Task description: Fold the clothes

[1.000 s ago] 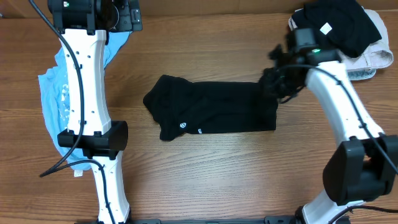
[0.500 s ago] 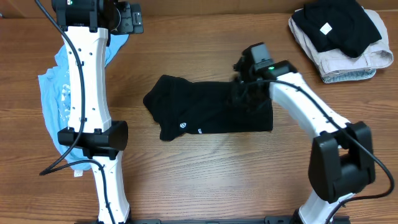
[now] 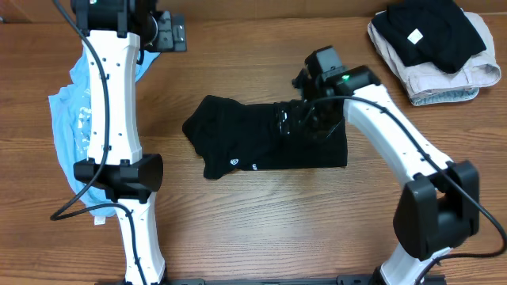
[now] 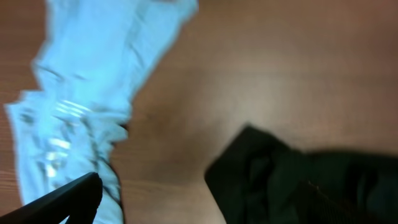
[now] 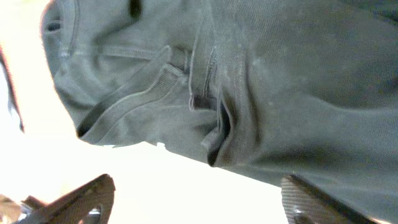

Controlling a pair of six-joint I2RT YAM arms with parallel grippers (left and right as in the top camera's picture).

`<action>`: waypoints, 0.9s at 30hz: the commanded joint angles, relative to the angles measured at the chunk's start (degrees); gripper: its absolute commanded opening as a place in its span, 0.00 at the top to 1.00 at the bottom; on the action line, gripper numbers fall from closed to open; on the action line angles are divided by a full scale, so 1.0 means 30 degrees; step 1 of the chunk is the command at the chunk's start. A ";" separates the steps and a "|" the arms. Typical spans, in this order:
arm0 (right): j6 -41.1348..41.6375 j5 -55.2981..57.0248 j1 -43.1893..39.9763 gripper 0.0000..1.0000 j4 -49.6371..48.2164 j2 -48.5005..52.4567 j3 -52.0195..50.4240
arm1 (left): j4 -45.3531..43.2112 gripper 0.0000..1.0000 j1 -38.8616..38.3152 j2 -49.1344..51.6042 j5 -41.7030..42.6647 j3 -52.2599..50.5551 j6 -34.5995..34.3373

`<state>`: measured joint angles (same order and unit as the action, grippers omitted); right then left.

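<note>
Looking from overhead, you have the large black shirt with a small white logo (image 3: 253,146) lying flat in the middle of the brown wooden tabletop (image 3: 277,229). It is doubled into a rough rectangle, with its collar end bunched toward the left arm's side. Your right tool (image 3: 301,119) hangs low over the right half of that shirt with its jaws spread wide. In the right wrist view the two fingers stand far apart at the bottom corners, and the placket and seams of the cloth (image 5: 280,81) fill the space above them, so nothing is pinched. That wide, empty stance close to the fabric suits either laying a fold down or lining up a new pinch on an edge; which of the two it is cannot be told. Your left tool (image 3: 166,32) is moving near the far edge of the tabletop. It is open and carries nothing; its wrist view shows only one dark finger (image 4: 68,196). The crumpled light-blue tee with white print (image 3: 67,134) lies along the left side under that arm, unfolded, so it looks like the next garment. A stack of folded garments (image 3: 432,39) sits in the far right corner, well apart.
</note>
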<state>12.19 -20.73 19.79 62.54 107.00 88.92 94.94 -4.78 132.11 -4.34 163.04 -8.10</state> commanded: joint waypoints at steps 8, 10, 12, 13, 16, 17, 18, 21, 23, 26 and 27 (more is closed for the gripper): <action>-0.0933 -0.0117 -0.2922 0.00 0.2448 -0.1486 0.0998 | -0.0568 0.03 0.0022 -0.0073 0.3249 -0.8852 0.4532; -0.1253 -0.0117 -0.3096 0.00 0.2557 -0.1486 0.0998 | -0.1319 0.03 0.0022 -0.0073 0.3330 -1.0513 0.5122; -0.1668 -0.0117 -0.3104 0.00 0.2550 -0.1486 0.0991 | -0.2149 0.03 0.0015 -0.0073 0.3570 -1.1934 0.5909; -0.1719 -0.0109 -0.3104 0.00 0.2535 -0.1486 0.0991 | -0.2841 0.02 -0.0036 -0.0073 0.3759 -1.2837 0.6484; -0.1719 -0.0095 -0.3104 0.00 0.2455 -0.1486 0.0991 | -0.4233 0.02 -0.0051 -0.0073 0.4379 -1.4375 0.7614; -0.1719 -0.0007 -0.3104 0.00 0.2404 -0.1486 0.0991 | -0.4736 0.02 -0.0051 -0.0073 0.4714 -1.4957 0.7985; -0.1719 0.0219 -0.3104 0.00 0.2390 -0.1486 0.0991 | -0.5464 0.02 -0.0044 -0.0073 0.5071 -1.5824 0.8342; -0.1719 0.0459 -0.3104 0.00 0.2412 -0.1486 0.0991 | -0.6455 0.02 -0.0036 -0.0073 0.5217 -1.6976 0.8357; -0.1719 0.0466 -0.3104 0.00 0.2404 -0.1486 0.0991 | -0.7606 0.03 -0.0036 -0.0073 0.5552 -1.8258 0.8597; -0.1712 0.0466 -0.3104 0.00 0.2368 -0.1486 0.0991 | -0.8677 0.04 -0.0036 -0.0073 0.5690 -1.9409 0.8779; -0.1712 0.0466 -0.3104 0.00 0.2368 -0.1486 0.0991 | -0.8998 0.04 -0.0036 -0.0073 0.5697 -1.9781 0.8779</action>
<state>7.62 -19.92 10.26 69.93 103.83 90.85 69.95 -4.78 132.22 10.70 107.02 15.68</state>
